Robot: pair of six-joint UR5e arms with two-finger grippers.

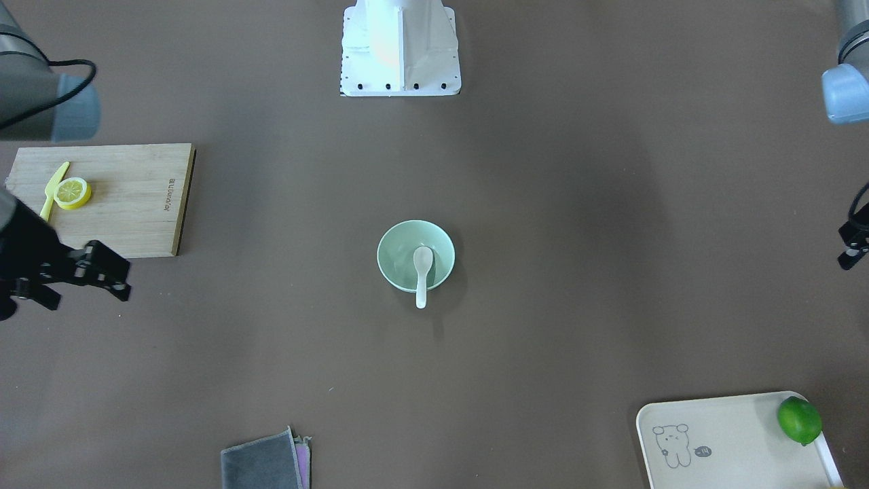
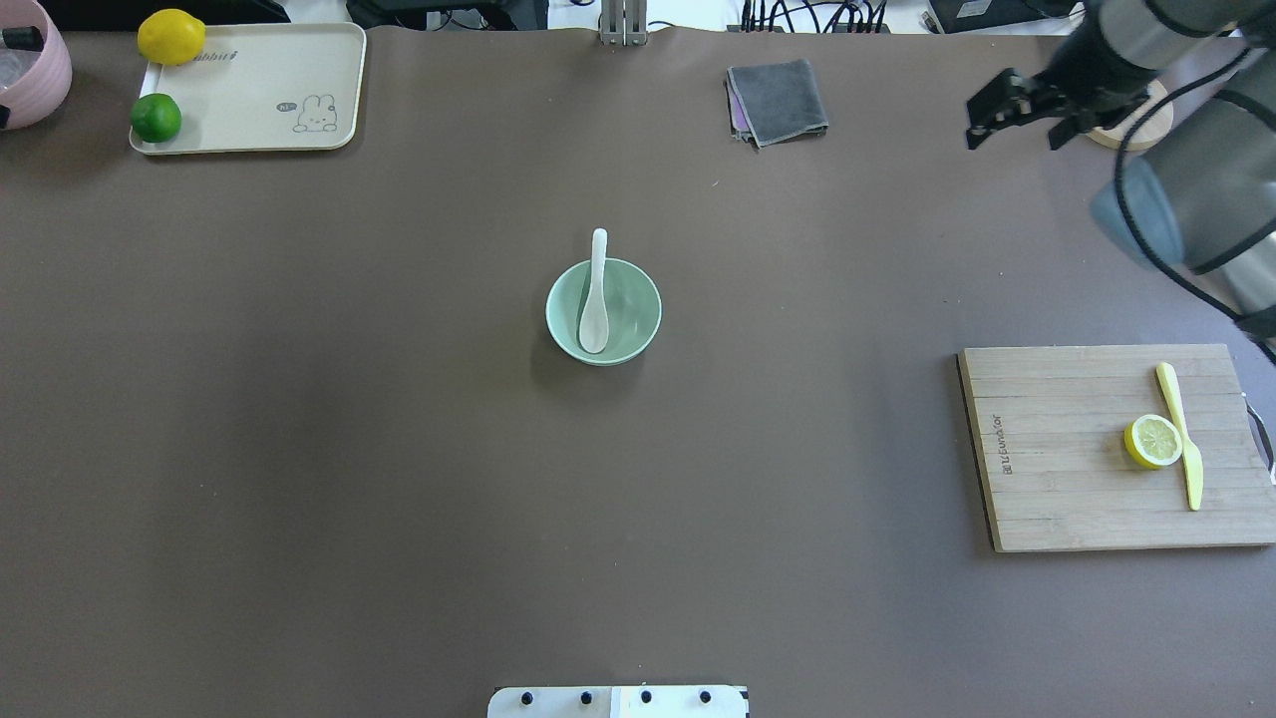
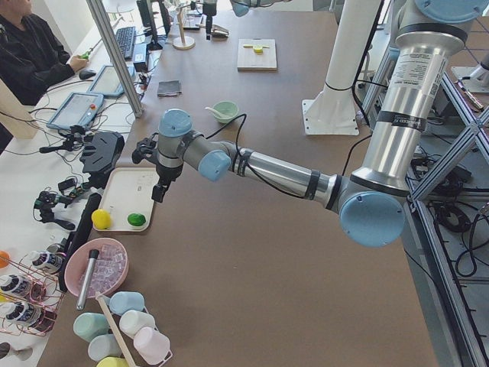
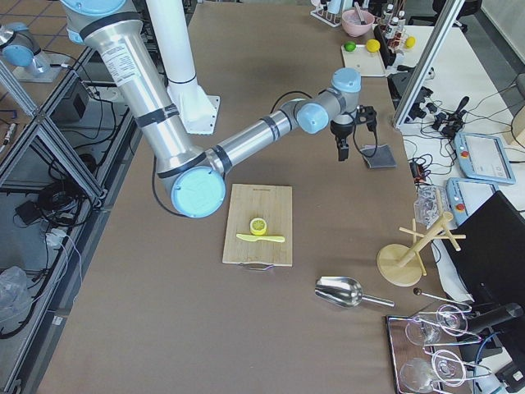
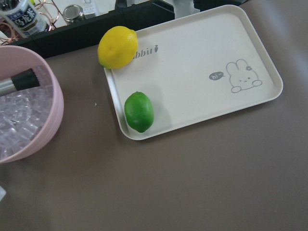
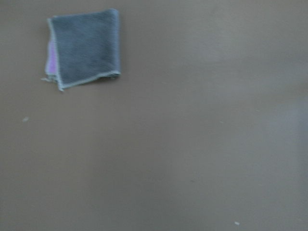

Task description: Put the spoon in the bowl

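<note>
The pale mint-green bowl [image 2: 634, 311] stands at the middle of the table. The white spoon [image 2: 596, 299] lies with its scoop inside the bowl and its handle over the far rim. Both show in the front-facing view too, bowl [image 1: 392, 261] and spoon [image 1: 422, 268]. My right gripper [image 2: 1009, 125] hangs open and empty at the far right, well away from the bowl; it also shows in the front-facing view [image 1: 121, 277]. My left gripper [image 1: 850, 248] is empty, but I cannot tell whether it is open or closed. It hovers above bare table beside the cream tray [image 5: 202, 62].
A wooden cutting board [image 2: 1067, 479] on the right holds a lemon slice [image 2: 1153, 441] and a yellow knife [image 2: 1186, 449]. A folded grey cloth [image 2: 778, 100] lies at the far edge. The tray at far left holds a lime [image 2: 157, 118] and a lemon [image 2: 171, 37], next to a pink bowl [image 2: 35, 70].
</note>
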